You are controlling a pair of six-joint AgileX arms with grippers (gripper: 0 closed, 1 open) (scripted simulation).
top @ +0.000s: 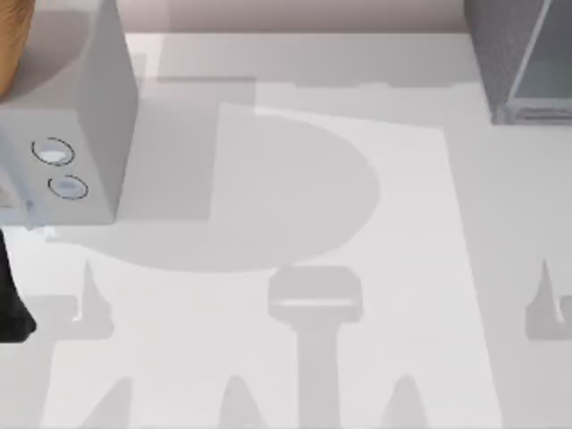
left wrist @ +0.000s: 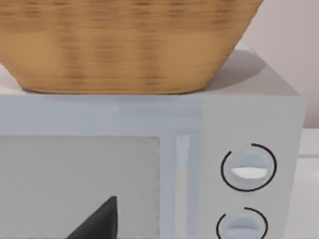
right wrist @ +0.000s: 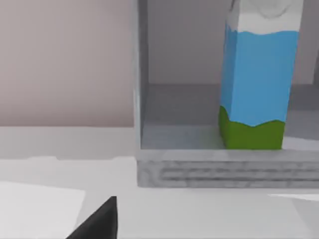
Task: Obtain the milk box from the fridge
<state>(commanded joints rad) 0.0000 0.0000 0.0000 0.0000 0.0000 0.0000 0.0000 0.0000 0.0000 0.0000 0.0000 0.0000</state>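
Note:
The milk box [right wrist: 256,84] stands upright on the floor of the fridge [right wrist: 224,169], with a white gabled top, sky-blue sides and a green bottom band. Nothing stands between the right wrist camera and the fridge's inside. In the top view the fridge [top: 514,54] is a dark grey speckled cabinet at the far right corner, with a pale blue-grey panel. A black part of my right gripper [right wrist: 99,221] shows low in the right wrist view, in front of the fridge and apart from the milk box. My left gripper [left wrist: 99,221] hangs in front of the microwave door.
A light grey microwave [top: 80,134] with two round dials [left wrist: 247,168] stands at the far left. A woven basket [left wrist: 124,45] sits on top of it. A black part of my left arm [top: 13,299] shows at the left edge. The white table [top: 295,214] spreads between the appliances.

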